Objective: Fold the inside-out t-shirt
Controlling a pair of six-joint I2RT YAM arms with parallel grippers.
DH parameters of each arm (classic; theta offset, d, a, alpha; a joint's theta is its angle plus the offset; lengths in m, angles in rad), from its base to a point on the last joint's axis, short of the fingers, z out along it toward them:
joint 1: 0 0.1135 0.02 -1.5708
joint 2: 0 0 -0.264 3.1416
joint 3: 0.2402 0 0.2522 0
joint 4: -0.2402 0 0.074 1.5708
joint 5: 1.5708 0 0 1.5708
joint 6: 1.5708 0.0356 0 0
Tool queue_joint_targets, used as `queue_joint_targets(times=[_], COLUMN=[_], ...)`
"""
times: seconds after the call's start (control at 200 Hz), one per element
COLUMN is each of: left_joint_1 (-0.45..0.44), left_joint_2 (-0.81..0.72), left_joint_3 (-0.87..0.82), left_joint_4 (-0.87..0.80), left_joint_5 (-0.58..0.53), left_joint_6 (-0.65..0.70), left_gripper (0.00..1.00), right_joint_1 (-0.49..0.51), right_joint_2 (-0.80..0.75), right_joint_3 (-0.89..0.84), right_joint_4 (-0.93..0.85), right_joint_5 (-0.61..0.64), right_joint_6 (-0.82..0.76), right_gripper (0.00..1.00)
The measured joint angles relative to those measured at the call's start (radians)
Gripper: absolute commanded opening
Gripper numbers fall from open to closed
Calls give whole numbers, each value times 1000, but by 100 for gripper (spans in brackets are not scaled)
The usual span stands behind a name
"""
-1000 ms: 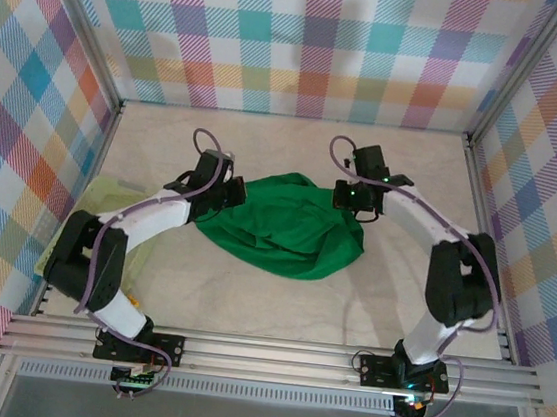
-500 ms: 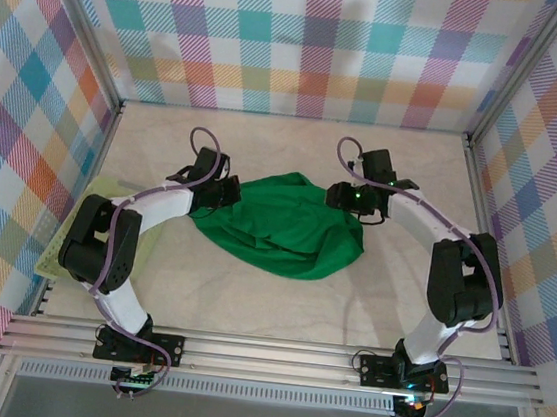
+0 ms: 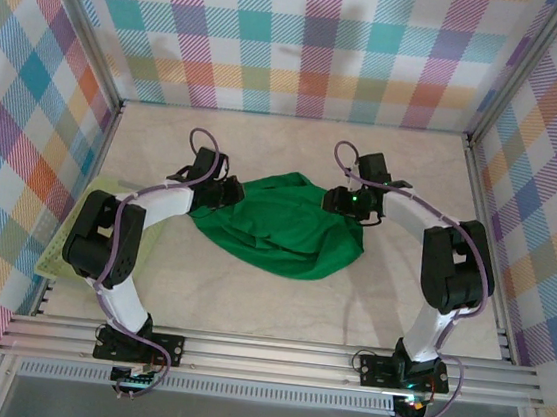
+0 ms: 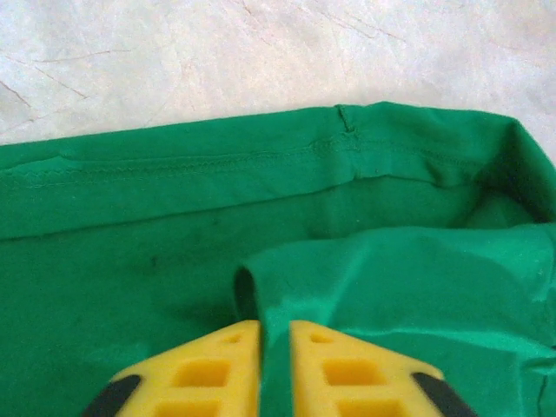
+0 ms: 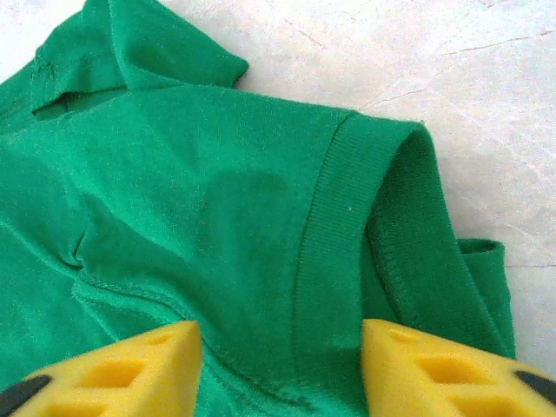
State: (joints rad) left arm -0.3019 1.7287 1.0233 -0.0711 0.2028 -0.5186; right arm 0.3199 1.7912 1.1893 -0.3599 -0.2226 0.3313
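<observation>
The inside-out t-shirt [image 3: 286,232] lies bunched in a bright green heap in the middle of the table. At its left edge my left gripper [image 3: 228,193] is low on the cloth. In the left wrist view a raised fold of the t-shirt [image 4: 365,278] runs into the narrow slit between the yellow fingers, and the left gripper [image 4: 274,326] is slightly open over it; a stitched hem [image 4: 217,161] lies beyond. My right gripper [image 3: 345,201] is at the heap's upper right edge. It stands open [image 5: 280,334] with the ribbed collar [image 5: 334,226] between its wide-apart fingers.
A pale yellow-green mesh basket [image 3: 63,244] lies at the table's left edge, partly under the left arm. Metal frame posts and plaid walls close in the sides and back. Bare beige tabletop [image 3: 268,303] lies between the t-shirt and the near rail.
The right gripper has opened and shifted slightly left over the collar. The left arm's elbow has shifted slightly away from the left edge while its gripper stayed on the t-shirt's left edge.
</observation>
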Motion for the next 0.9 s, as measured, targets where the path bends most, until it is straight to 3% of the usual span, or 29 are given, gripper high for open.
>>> queue_joint_targets(times=[0.095, 0.31, 0.565, 0.615, 0.665, 0.71, 0.9], left_joint_1=[3, 34, 43, 43, 43, 43, 43], left_joint_2=[0, 0, 10, 13, 13, 12, -114], left_joint_3=[-17, -86, -87, -87, -87, -87, -158], left_joint_4=[26, 53, 74, 76, 76, 76, 64], left_joint_5=[12, 16, 18, 21, 22, 21, -65], left_joint_6=[-10, -24, -37, -39, -39, -39, -50], left_gripper=[40, 51, 45, 45, 45, 45, 52], right_joint_1=[-1, -29, -34, -34, -34, -33, 12], right_joint_2=[-2, -27, -36, -40, -49, -61, -138], right_joint_3=[-2, -45, -50, -50, -50, -50, -30], right_joint_4=[2, 3, 8, 7, 2, -5, -32], right_joint_5=[-3, -4, -4, -2, 10, 29, 141], right_joint_6=[11, 29, 33, 32, 32, 32, -40], right_gripper=[35, 21, 16, 21, 40, 48, 56])
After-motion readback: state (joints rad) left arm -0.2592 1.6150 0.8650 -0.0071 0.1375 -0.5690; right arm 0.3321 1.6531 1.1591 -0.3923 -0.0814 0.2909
